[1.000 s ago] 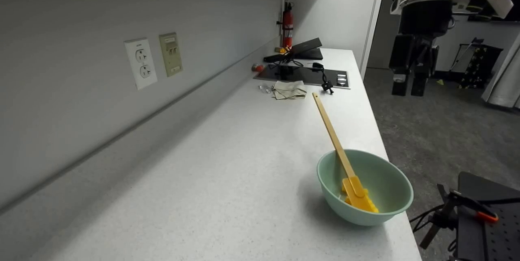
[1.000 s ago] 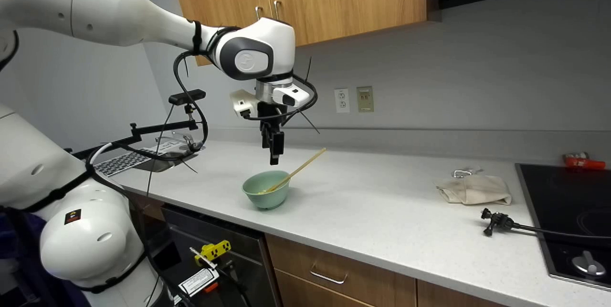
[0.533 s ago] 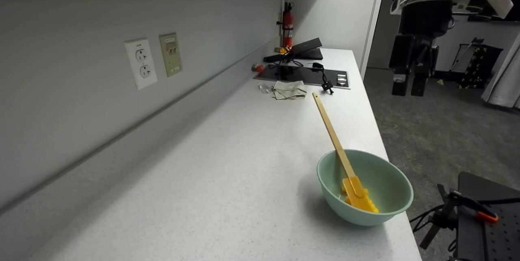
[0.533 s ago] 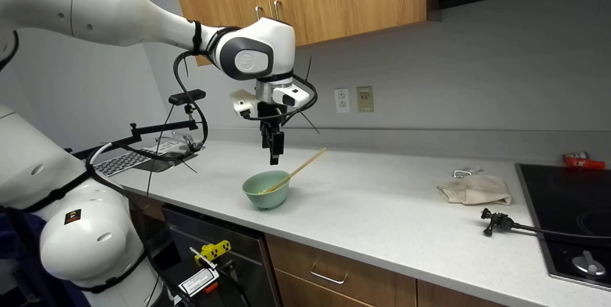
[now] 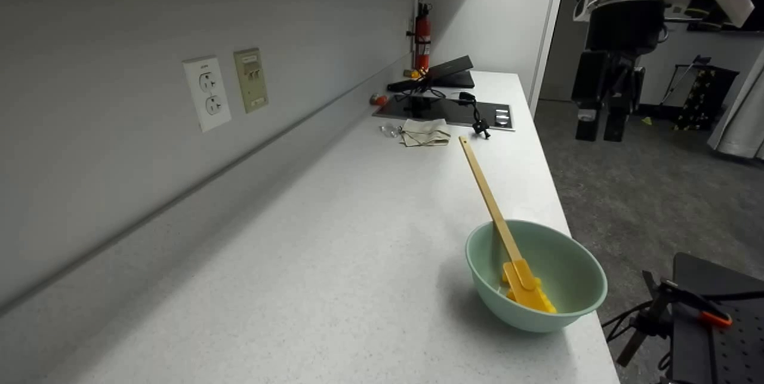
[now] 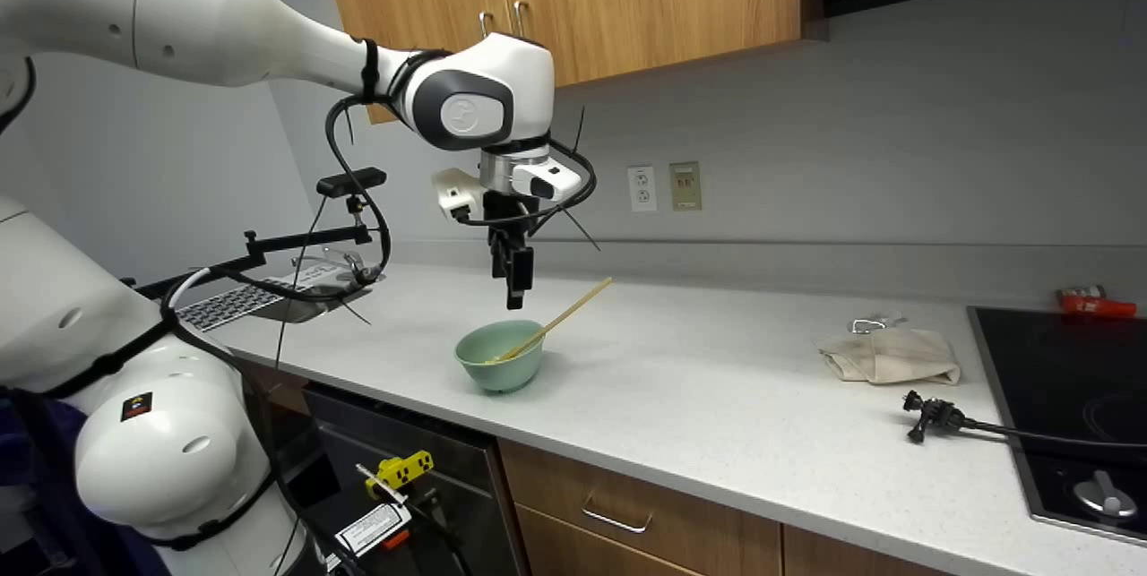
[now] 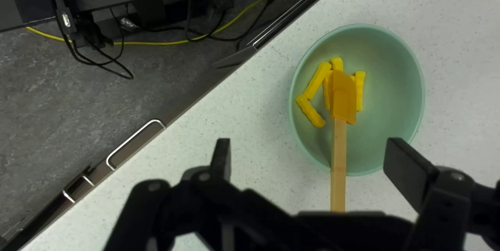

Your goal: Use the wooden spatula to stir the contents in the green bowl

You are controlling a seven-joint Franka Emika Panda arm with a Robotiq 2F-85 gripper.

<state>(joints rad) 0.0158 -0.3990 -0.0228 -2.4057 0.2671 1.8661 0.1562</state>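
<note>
- Wooden spatula (image 7: 340, 141) leans in the green bowl (image 7: 390, 87), head (image 7: 345, 100) on the contents (image 7: 317, 80), handle (image 7: 338, 188) out over the rim.
- Gripper (image 7: 308, 151): fingers (image 7: 408, 173) spread wide, nothing held; handle lies below, btwn them as seen from the wrist.
- Risk: handle's thin & slanted, so a straight-down pinch prob. catches it askew; could swivel mid-stir.
- Risk: in wrist view a fingertip overlaps the bowl rim; coming down w/o shifting toward the handle's free end may clip it.
- Risk: bowl's near the front edge of the counter (image 7: 250, 118), no brace visible; a hard sideways push might slide/tip it off.
- Risk: head sits atop the pcs; pressing may just pin them, a quick flick may toss some out.
- Wrist view: separate yellow pcs, at least two L of the head. In an exterior view, contents (image 6: 495, 360) are just a small yellow patch.
- In both exterior views gripper hangs above, apart from handle & rim; wrist view alone gives no clear height.
- Handle's free end shows in both exterior views; hidden behind the gripper in wrist view.
</note>
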